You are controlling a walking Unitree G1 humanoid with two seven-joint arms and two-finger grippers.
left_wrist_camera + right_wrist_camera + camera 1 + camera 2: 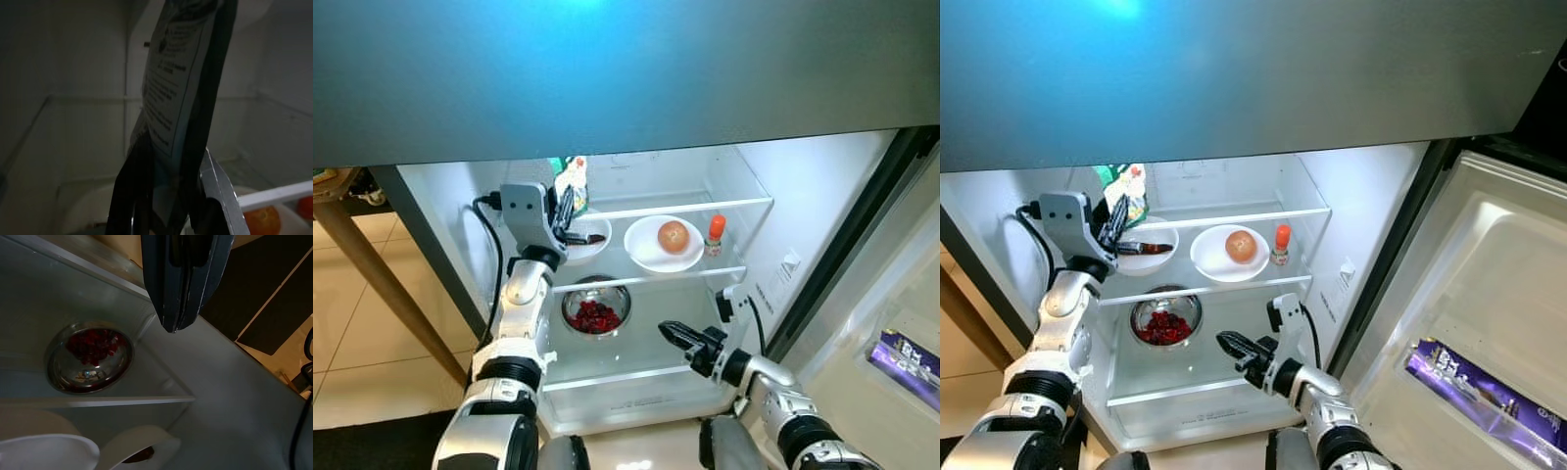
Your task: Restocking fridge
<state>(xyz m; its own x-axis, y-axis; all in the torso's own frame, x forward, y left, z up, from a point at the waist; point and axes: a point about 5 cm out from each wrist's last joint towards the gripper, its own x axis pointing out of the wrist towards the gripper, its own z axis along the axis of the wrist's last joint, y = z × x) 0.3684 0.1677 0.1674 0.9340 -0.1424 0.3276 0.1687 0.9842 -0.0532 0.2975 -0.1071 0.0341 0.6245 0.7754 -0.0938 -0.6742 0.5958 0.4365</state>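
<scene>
1. The fridge (pixel 754 255) stands open, its door (pixel 1489 323) swung out at 3 o'clock with a purple packet (pixel 1484 392) lying in the door bin.
2. The left tool (pixel 564 217) is raised over the upper glass shelf (pixel 724 206) at about 10 o'clock in the head views — its fingers are closed on a printed packet (pixel 171 98), green and white, held upright above a white bowl (pixel 587 245).
3. That bowl holds something dark; I cannot tell what.
4. Just beside it, toward 3 o'clock, a white plate (pixel 646 253) carries a round orange fruit (pixel 673 236), and a small bottle with a red cap (pixel 715 233) stands near the plate's far edge.
5. On the shelf below, a steel bowl (pixel 595 311) holds red berries (pixel 90 343).
6. The right tool (pixel 674 335) hovers low in front of the lower shelf, at between 3 and 4 o'clock from the steel bowl — its fingers are pressed together and hold nothing.
7. A wooden bench leg (pixel 372 274) slants down at 9 o'clock, outside the fridge.
</scene>
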